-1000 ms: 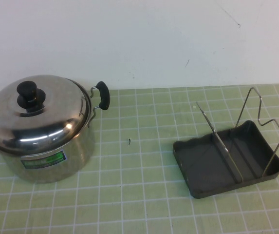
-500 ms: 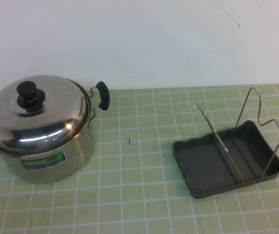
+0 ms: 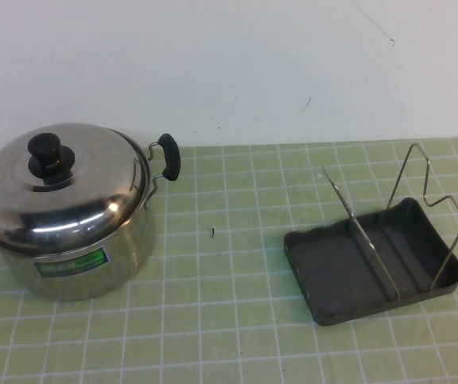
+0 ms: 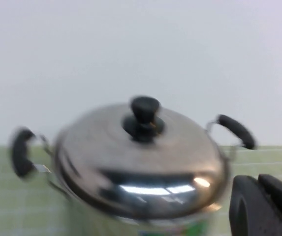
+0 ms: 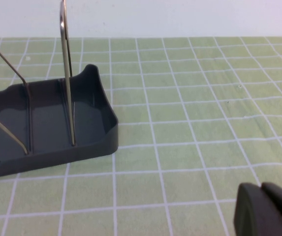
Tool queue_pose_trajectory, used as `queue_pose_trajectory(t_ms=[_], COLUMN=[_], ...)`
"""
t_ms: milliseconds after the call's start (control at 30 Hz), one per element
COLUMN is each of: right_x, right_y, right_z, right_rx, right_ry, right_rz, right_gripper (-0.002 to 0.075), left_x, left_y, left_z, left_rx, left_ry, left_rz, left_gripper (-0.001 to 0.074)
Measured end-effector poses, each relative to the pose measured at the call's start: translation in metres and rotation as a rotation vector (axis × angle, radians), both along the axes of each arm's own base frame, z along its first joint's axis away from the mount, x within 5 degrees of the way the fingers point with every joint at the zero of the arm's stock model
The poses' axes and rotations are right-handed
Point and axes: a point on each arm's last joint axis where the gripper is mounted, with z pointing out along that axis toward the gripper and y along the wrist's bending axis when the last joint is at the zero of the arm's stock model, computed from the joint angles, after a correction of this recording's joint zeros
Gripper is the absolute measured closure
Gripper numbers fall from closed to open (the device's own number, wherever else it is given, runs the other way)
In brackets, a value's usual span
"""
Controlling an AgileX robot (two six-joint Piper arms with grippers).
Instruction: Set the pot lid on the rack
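Lid (image 3: pixel 65 188) sat flat on the pot (image 3: pixel 93 264) at about nine o'clock on the table (image 3: pixel 229 336), dome and black knob (image 3: pixel 49 154) up; being round, it had no long axis to give you. It was shiny steel, as wide as the pot, mirroring bright streaks near its front edge. The rack (image 3: pixel 372 268) lay well apart at about three o'clock, a dark grey tray with a wavy rim, its long side running roughly nine to three, its two wire dividers (image 3: pixel 356 232) upright.

You saw neither arm from the high camera. Only the left wrist camera showed the left gripper (image 4: pixel 264 206), a dark finger near the pot, facing the lid and both pot handles (image 4: pixel 22 152). Only the right wrist camera showed the right gripper (image 5: pixel 266 211), low over the green tiles beside one rack corner (image 5: pixel 106 128). Both grippers were fully shut; neither held anything you could see.
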Motion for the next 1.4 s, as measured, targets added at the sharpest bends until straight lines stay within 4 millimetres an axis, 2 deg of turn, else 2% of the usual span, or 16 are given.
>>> queue_pose_trajectory(t_ms=[167,233,300,500,533,600,733,967,1167,1300,1400], right_x=[0.0,0.0,0.0,0.0,0.0,0.0,0.0,0.0,0.0,0.0,0.0], right_y=[0.0,0.0,0.0,0.0,0.0,0.0,0.0,0.0,0.0,0.0,0.0], right_z=[0.0,0.0,0.0,0.0,0.0,0.0,0.0,0.0,0.0,0.0,0.0], right_rx=[0.0,0.0,0.0,0.014,0.014,0.016,0.016,0.016,0.016,0.016,0.016], right_ry=[0.0,0.0,0.0,-0.001,-0.001,-0.001,-0.001,-0.001,-0.001,-0.001,-0.001], right_rz=[0.0,0.0,0.0,-0.005,-0.005,-0.005,-0.005,-0.005,-0.005,-0.005,-0.005], right_gripper=[0.0727,0.0727,0.0727,0.0727,0.0727,0.0727,0.0727,0.0727,0.0727,0.0727,0.0727], left_x=[0.037,0.054,0.075,0.13,0.14,0.157,0.188,0.23,0.249,0.255,0.257], left_y=[0.003,0.0,-0.006,-0.019,-0.02,-0.022,-0.024,-0.028,-0.025,-0.025,-0.025], left_z=[0.031,0.039,0.04,0.024,0.022,0.015,0.003,-0.018,-0.038,-0.054,-0.058], left_rx=[0.227,0.277,0.278,0.168,0.153,0.147,0.145,0.143,0.129,0.124,0.126], left_ry=[-0.01,-0.052,-0.089,-0.114,-0.113,-0.1,-0.084,-0.052,-0.044,-0.001,0.002], left_rz=[0.041,0.037,0.01,-0.038,-0.035,-0.027,-0.011,0.011,0.066,0.078,0.081], left_gripper=[0.0732,0.0696,0.0612,0.025,0.0202,0.0164,0.014,0.0162,0.0176,0.0176,0.0176])
